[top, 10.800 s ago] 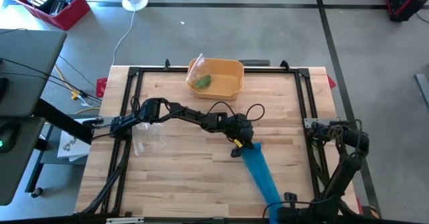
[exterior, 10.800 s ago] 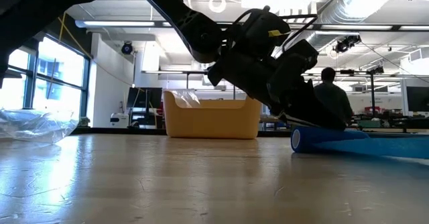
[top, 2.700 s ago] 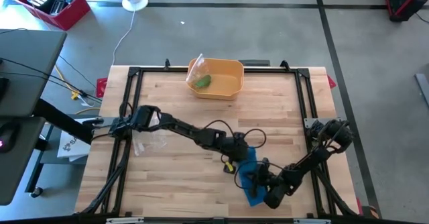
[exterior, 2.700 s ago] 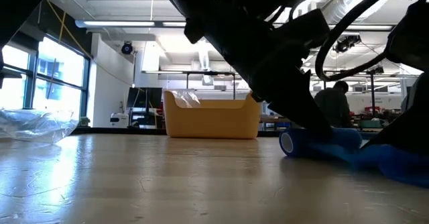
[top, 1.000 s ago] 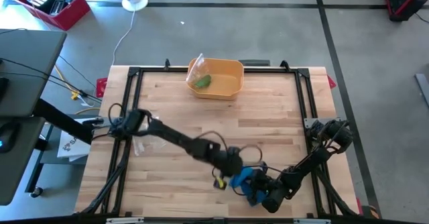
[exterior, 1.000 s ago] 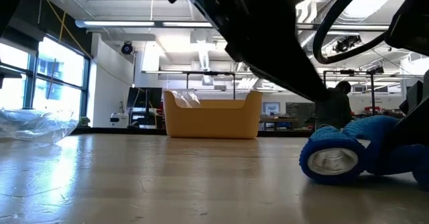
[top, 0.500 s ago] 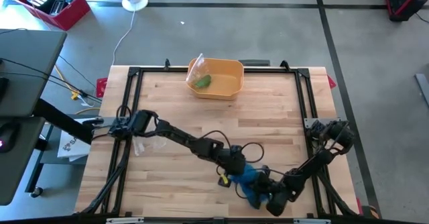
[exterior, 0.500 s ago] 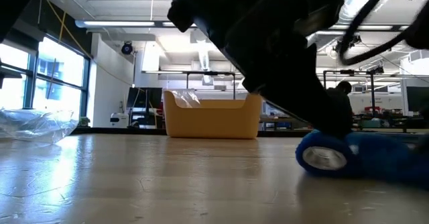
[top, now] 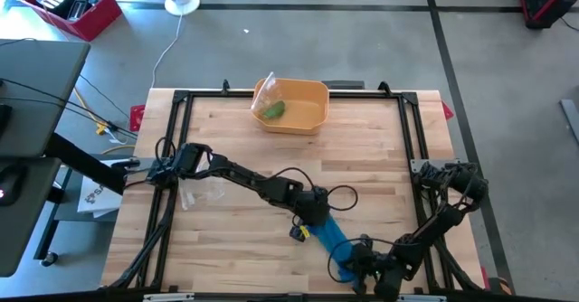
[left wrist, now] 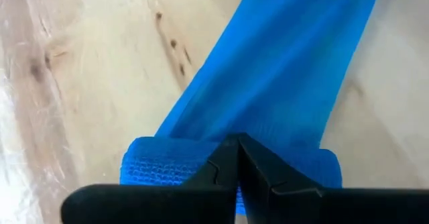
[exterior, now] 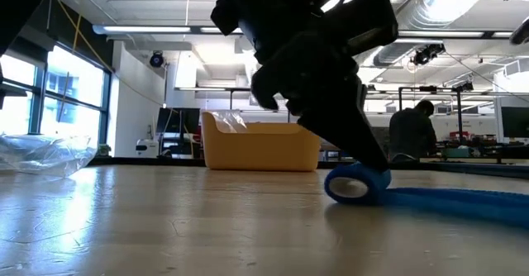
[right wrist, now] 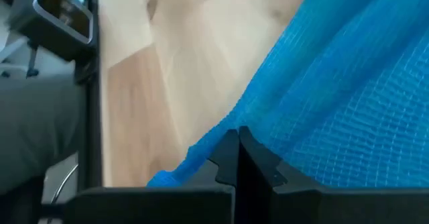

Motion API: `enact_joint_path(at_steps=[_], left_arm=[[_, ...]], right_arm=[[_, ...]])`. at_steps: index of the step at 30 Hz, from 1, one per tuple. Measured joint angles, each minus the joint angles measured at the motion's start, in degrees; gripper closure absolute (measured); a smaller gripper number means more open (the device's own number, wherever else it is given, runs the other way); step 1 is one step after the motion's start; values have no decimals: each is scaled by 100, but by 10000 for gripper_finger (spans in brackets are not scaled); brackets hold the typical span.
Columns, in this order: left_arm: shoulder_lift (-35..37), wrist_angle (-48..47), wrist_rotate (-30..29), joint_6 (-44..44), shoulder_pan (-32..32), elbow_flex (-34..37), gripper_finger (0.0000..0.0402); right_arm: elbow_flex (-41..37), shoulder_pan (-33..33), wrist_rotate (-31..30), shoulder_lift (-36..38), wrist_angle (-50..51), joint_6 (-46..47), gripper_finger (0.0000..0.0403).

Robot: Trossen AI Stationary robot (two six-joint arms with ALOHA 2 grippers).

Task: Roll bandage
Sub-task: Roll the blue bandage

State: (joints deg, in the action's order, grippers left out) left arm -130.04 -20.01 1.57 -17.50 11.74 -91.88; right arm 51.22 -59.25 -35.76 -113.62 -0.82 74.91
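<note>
A blue bandage lies on the wooden table near its front edge, partly rolled. Its roll (exterior: 355,185) rests on its side, and the flat strip (top: 336,248) runs from it toward the near edge. My left gripper (top: 315,217) is shut and stands on top of the roll (left wrist: 228,163). My right gripper (top: 360,268) is shut at the strip's near end (right wrist: 335,103). My left gripper presses its shut fingertips (left wrist: 238,150) down on the top of the roll, at the middle of its width (left wrist: 167,162). It slants down from the table's left and far side. The roll lies on the table under it. My right gripper has its shut fingertips (right wrist: 236,147) down on the flat strip near its free end (right wrist: 281,137), slanting down from the right. The strip lies flat on the table there. Whether a layer is caught between the fingers I cannot tell.
A yellow bin (top: 294,105) holding a green thing stands at the far edge. A clear plastic bag (top: 201,190) lies at the left, under the left arm. A black frame (top: 412,130) runs around the table top.
My left gripper has gone toward the far edge with the roll, and my right gripper toward the near edge with the strip's end. The bandage, bunched into a thick roll a second ago, now lies drawn out as a flat strip with a smaller roll at its far end.
</note>
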Motion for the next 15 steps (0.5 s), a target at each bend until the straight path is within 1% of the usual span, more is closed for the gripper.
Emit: enact_joint_path(at_steps=[6,11,15], left_arm=[[4,-72,-48,-389,-4,0,401],[4,-71,-35,-382,2,0,401],[22,-51,-102,-417,68,0,401]], right_arm=[[2,40,19,-2,72,-20,403],[-20,88,-319,65,-54,-561,403],[-46,245,-553,195,18,-858,403]])
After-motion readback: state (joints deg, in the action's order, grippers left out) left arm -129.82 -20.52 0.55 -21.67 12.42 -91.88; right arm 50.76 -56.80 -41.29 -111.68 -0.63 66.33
